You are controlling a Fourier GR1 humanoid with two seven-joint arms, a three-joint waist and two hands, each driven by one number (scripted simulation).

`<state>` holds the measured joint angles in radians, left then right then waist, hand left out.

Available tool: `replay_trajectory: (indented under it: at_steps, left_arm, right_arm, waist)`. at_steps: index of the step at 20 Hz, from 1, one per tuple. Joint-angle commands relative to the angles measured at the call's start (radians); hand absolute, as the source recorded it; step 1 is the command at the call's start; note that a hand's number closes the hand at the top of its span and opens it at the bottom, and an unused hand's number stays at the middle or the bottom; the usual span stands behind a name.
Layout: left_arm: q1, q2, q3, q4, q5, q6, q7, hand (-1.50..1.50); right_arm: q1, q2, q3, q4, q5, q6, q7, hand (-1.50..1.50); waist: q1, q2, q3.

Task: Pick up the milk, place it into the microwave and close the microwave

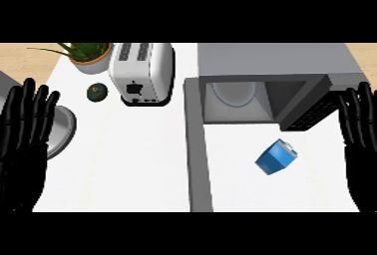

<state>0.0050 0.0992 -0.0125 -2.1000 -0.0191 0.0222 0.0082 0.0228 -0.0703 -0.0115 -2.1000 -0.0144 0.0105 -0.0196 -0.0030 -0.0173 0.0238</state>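
Observation:
A blue milk carton [276, 157] with a grey top lies tilted on the white counter, in front of the microwave [280, 64]. The microwave's cavity [236, 99] faces me, with a white turntable plate inside, and its door [197, 149] swings out toward me at the left. My right hand [361, 129] is at the right edge, fingers straight and pointing up, to the right of the carton and not touching it. My left hand [26, 124] rests open at the left edge, far from the carton.
A silver toaster [141, 72] stands left of the microwave. A potted plant [88, 55] is at the back left with an avocado [98, 91] in front of it. A grey round pan or plate [63, 132] lies partly under my left hand.

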Motion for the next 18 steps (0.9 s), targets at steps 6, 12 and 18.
replay_trajectory:
  at_steps: [6,12,18]
  left_arm:
    - [-0.021,0.052,0.062,0.074,0.069,-0.094,-0.081,-1.5]
    - [0.11,-0.089,-0.082,0.026,0.081,-0.036,0.017,-1.5]
    - [0.141,-0.099,-0.209,0.036,0.021,0.076,-0.019,-1.5]
  right_arm:
    - [0.107,-0.082,-0.005,-0.14,-0.133,0.169,0.02,-1.5]
    - [0.293,-0.122,-0.046,-0.148,-0.319,0.309,0.029,-1.5]
    - [0.455,-0.1,-0.068,-0.087,-0.249,0.414,-0.124,-1.5]
  waist:
    - [-0.002,0.016,-0.024]
    - [-0.003,0.014,-0.023]
    - [-0.002,0.015,-0.023]
